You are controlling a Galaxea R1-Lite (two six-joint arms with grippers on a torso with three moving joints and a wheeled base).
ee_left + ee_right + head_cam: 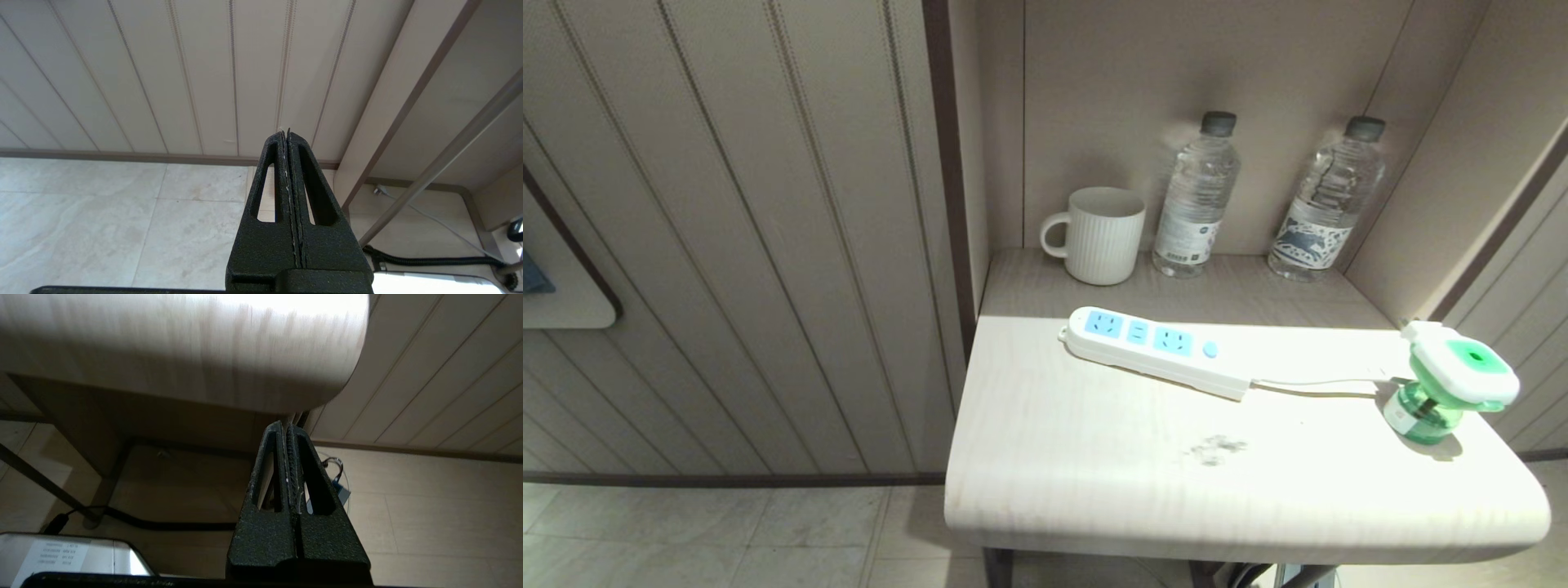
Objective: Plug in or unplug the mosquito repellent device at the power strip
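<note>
Mosquito repellent device unplugged beside power strip; pincers closed.

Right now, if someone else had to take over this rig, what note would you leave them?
Left end effector: shut, empty, parked low, facing the wall panels and floor.
Right end effector: shut, empty, below the table edge, outside the head view.
Mosquito repellent device: unplugged, lying tilted near the table's right edge, beside the white cord.
Power strip: lies diagonally mid-table, none of its sockets occupied.
Done: if the job was unplugging, it is finished.
Left: if plugging in, everything; grasp the device and seat it in a socket.
</note>
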